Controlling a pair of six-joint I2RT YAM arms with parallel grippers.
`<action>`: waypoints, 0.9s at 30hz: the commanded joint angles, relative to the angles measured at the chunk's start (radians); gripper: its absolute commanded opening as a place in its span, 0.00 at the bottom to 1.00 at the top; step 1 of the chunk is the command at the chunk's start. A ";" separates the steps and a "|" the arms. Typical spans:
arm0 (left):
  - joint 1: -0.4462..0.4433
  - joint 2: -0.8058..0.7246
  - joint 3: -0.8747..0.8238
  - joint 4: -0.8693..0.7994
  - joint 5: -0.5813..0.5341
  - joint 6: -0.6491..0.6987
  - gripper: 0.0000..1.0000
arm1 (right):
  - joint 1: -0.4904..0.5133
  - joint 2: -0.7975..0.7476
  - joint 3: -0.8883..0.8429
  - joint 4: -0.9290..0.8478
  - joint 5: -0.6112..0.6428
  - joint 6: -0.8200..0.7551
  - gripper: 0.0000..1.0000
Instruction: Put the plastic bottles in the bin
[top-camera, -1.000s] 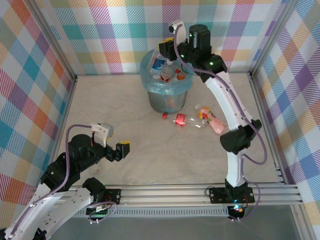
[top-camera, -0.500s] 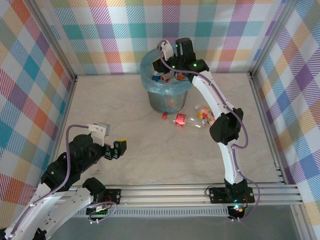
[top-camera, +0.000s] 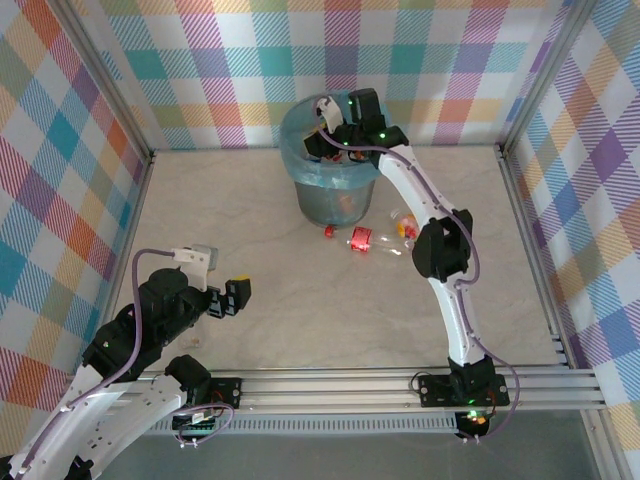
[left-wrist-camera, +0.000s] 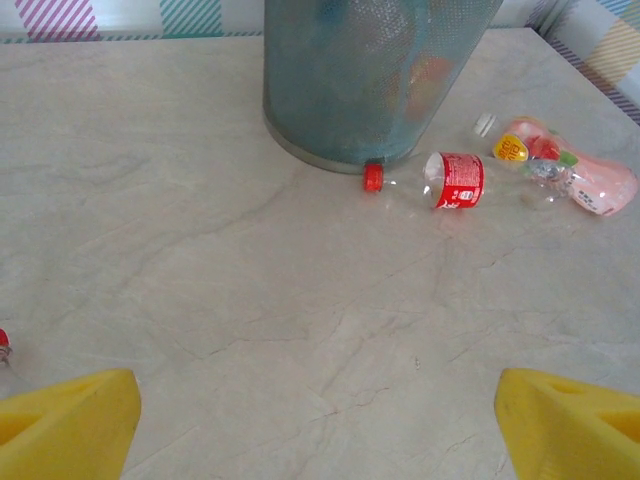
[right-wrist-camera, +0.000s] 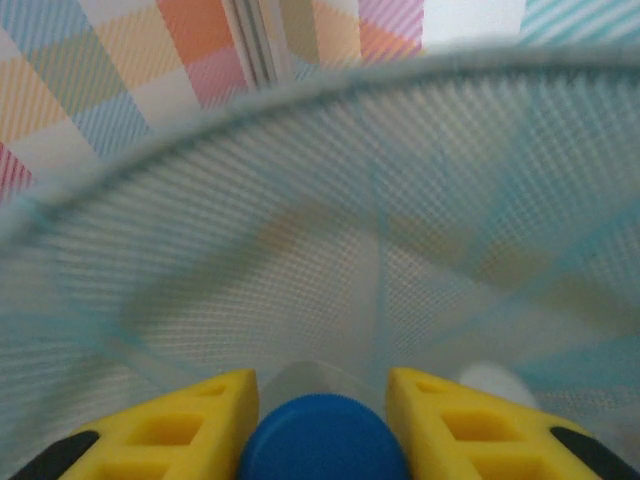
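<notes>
right fingers (right-wrist-camera: 200, 425): closed narrowly on the blue-capped bottle (right-wrist-camera: 322, 445), one yellow pad at each side of the cap; lowered into the bin mouth, presumably for a drop among the contents rather than across the rim.
blue-capped bottle: gripped near the neck, cap toward the wrist camera, body mostly hidden; inside the bin, near its lined mesh wall.
bin (top-camera: 318, 200): upright at the far middle of the bench (top-camera: 230, 230), blue liner folded over the rim; coloured shapes dimly visible through the wall.
red-labelled bottle (left-wrist-camera: 455, 180): on its side on the bench, red cap just beside the bin's foot; not yet binned.
pink bottle (left-wrist-camera: 580, 180): on its side just beyond the red-labelled bottle, away from the bin; partly behind the right arm in the top view.
left fingers (left-wrist-camera: 70, 420): spread wide, holding nothing; high over the near left of the bench, facing the bin and two fallen bottles, probably out of the way of the right arm.
step in hand: judged as release of the held bottle; three bottles on the bench left to fetch.
</notes>
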 joint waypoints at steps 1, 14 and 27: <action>-0.010 0.007 0.023 -0.006 -0.025 -0.014 0.91 | -0.006 0.067 0.055 -0.090 -0.025 -0.006 0.45; -0.010 -0.023 0.053 -0.087 -0.212 -0.094 0.92 | -0.007 -0.073 0.098 0.007 -0.018 0.141 0.75; -0.010 -0.012 0.034 -0.164 -0.456 -0.209 0.92 | -0.006 -0.238 0.069 -0.018 0.114 0.265 0.87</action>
